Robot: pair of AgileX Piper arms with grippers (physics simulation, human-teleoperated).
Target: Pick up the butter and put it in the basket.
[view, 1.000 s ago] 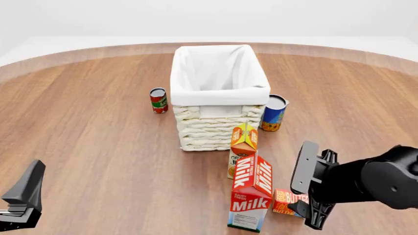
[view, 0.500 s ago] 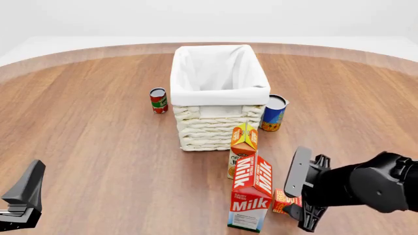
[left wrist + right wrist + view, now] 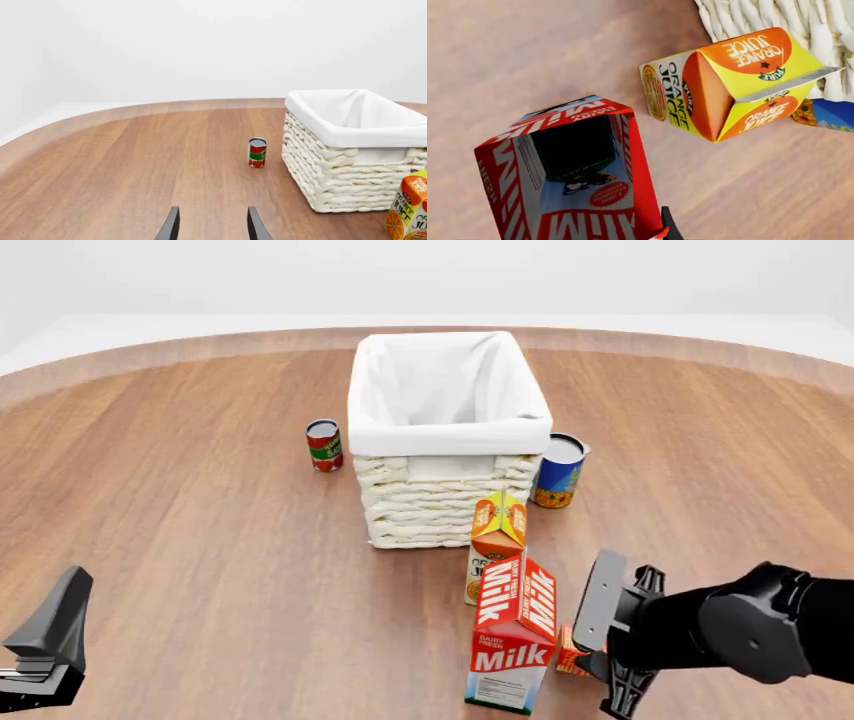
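The butter (image 3: pixel 569 650) lies flat on the table just right of the milk carton (image 3: pixel 514 635). Only a thin red-orange sliver of it shows, the rest being hidden behind my right gripper (image 3: pixel 607 650). That gripper is open, its fingers spread wide and low at the butter's right side. In the right wrist view only one dark fingertip (image 3: pixel 666 227) shows beside the milk carton (image 3: pixel 570 175). The basket (image 3: pixel 447 430), cream wicker with a white liner, stands at the table's middle. My left gripper (image 3: pixel 212 230) is open and holds nothing, low at the near left (image 3: pixel 51 630).
An orange juice carton (image 3: pixel 497 540) stands between the milk carton and the basket's front wall. A red can (image 3: pixel 323 445) is left of the basket and a blue can (image 3: pixel 558 470) is at its right front corner.
My right gripper has shifted left and a little lower toward the milk carton, covering more of the butter. The left arm and the other objects have not moved.
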